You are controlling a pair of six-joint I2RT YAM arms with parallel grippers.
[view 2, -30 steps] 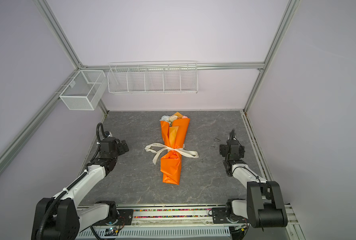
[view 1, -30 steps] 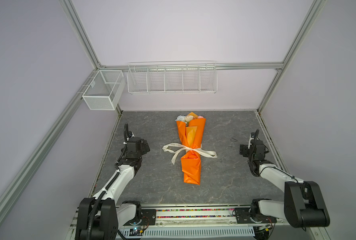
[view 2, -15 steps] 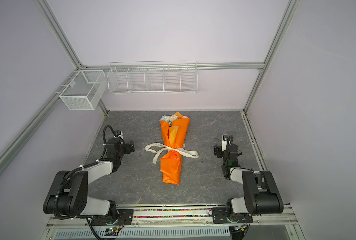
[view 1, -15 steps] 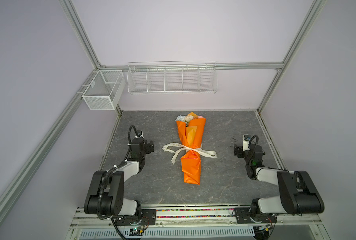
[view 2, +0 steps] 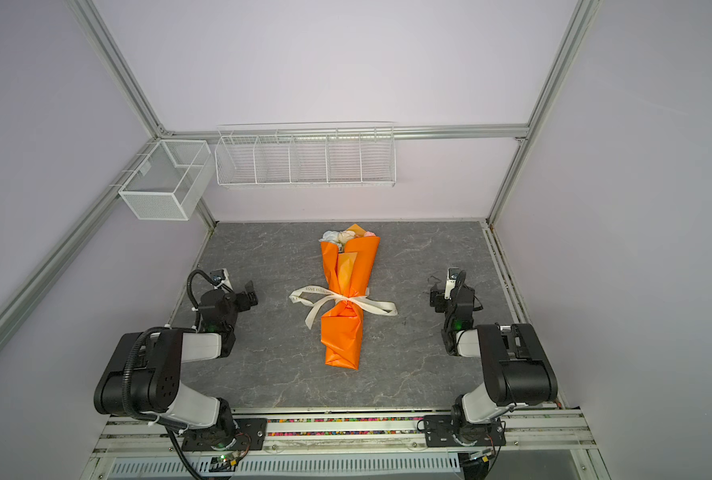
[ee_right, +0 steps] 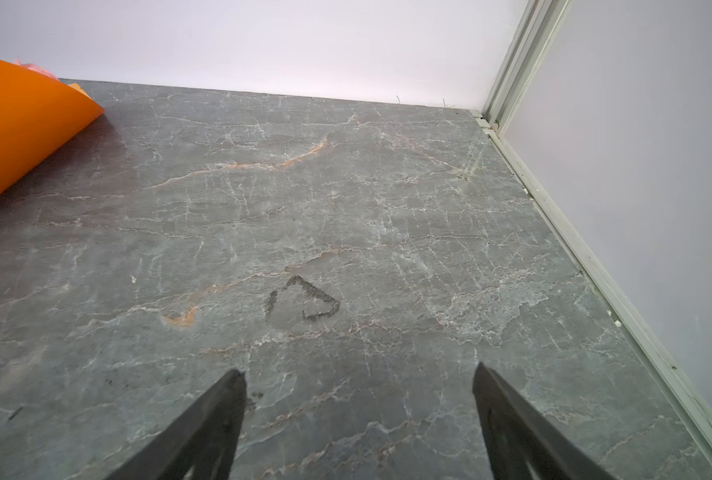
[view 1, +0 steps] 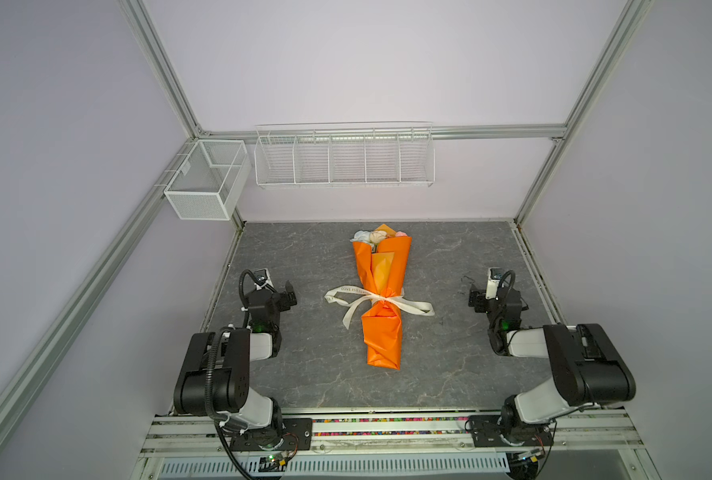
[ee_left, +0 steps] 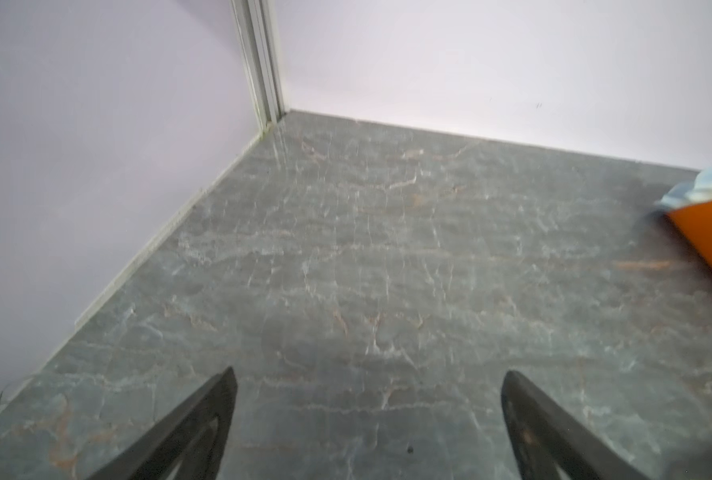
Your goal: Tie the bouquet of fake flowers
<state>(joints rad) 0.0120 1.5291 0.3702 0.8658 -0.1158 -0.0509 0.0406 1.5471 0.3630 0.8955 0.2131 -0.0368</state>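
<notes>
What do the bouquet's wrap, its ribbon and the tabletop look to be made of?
Bouquet wrap: smooth orange paper, judging by its crisp folds. Ribbon: cream fabric, perhaps satin; limp loops, printed lettering. Tabletop: grey veined stone look, slightly glossy; possibly printed laminate.

Bouquet mostly under wraps, wrist views cropped

Orange paper [view 1: 381,270] hides the stems of the bouquet of fake flowers [view 1: 383,332]; the few flower heads [view 1: 373,237] at its far end are too small to count. The ribbon [view 1: 412,306] print is too small to read whole. Both wrist views cut the paper off at an edge, the left wrist view blurred, and show only the fingertips of the left gripper [ee_left: 369,372] and right gripper [ee_right: 358,369].
</notes>
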